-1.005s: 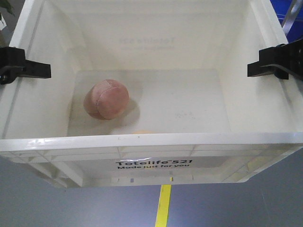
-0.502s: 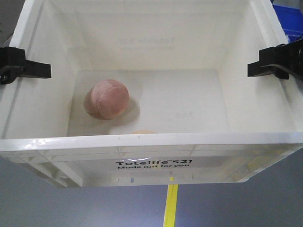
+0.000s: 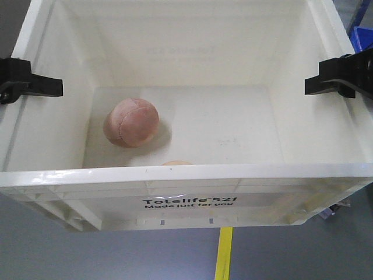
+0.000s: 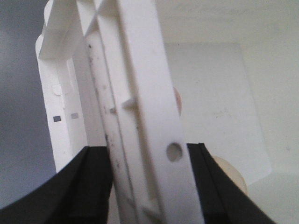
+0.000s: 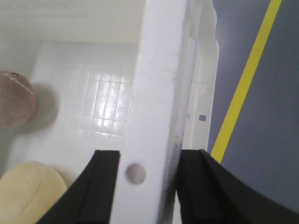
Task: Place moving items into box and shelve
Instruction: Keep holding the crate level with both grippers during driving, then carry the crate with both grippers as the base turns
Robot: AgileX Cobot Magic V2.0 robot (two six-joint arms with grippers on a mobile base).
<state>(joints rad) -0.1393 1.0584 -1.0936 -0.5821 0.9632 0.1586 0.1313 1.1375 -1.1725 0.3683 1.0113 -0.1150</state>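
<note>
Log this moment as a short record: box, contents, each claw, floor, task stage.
box: white, open top, "Totelife 521" printed on the near wall
contents: pink ball on the bottom, left of middle; yellow ball by the near wall, apart from the pink one
left claw: clamped on the box's left rim
right claw: clamped on the box's right rim
floor: grey, with a yellow line showing below the box
task stage: both balls in; shelving not yet done

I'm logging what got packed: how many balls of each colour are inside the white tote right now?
Dusty pink stitched soft ball: 1
Pale yellow smooth soft ball: 1
Total: 2, both lying on the floor of the large white plastic tote.
</note>
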